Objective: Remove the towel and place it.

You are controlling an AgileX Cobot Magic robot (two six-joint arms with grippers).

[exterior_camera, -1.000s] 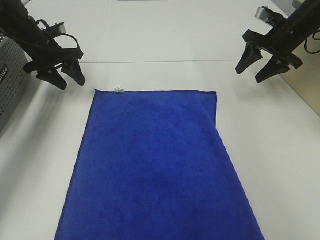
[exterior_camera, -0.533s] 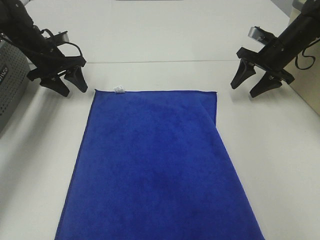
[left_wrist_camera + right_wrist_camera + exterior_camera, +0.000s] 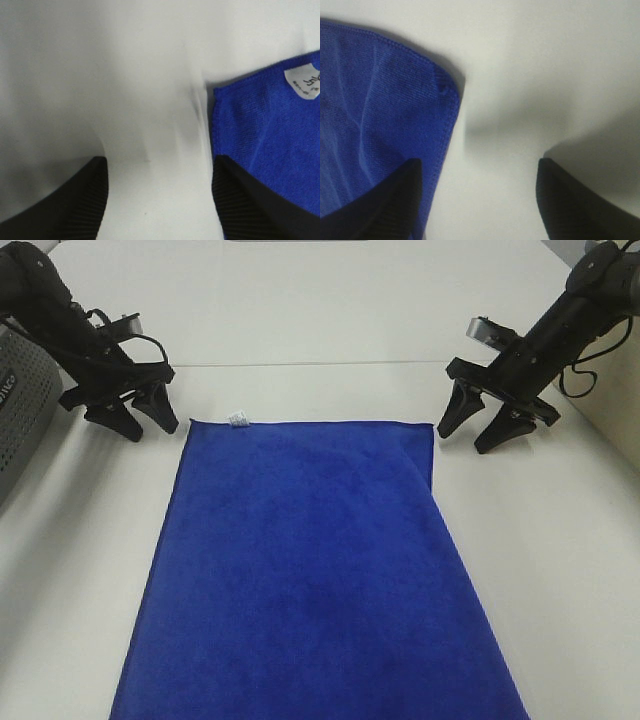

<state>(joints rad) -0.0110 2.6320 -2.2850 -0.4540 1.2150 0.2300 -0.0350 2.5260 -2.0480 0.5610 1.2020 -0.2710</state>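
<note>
Plainly, both pairs of fingers [image 3: 250, 205] are spread, with nothing held between them. The left gripper [image 3: 148, 430] is set low just beside the tagged far corner of the towel [image 3: 310, 570], and the right gripper [image 3: 462, 440] just beside the other far corner. The towel is laid flat on the table [image 3: 330, 320], with a fold near the right corner. Soft, light, limp cloth is to be expected, so sagging is likely. Both far corners are best pinched at the stitched edge.

Plain white matte counter [image 3: 320, 310], with a thin seam line [image 3: 320, 363] crossing it near the far edge. At left edge, grey perforated metal box [image 3: 22, 405]. At right edge, tan flat panel [image 3: 612, 415]. Soft even light, faint shadows.
</note>
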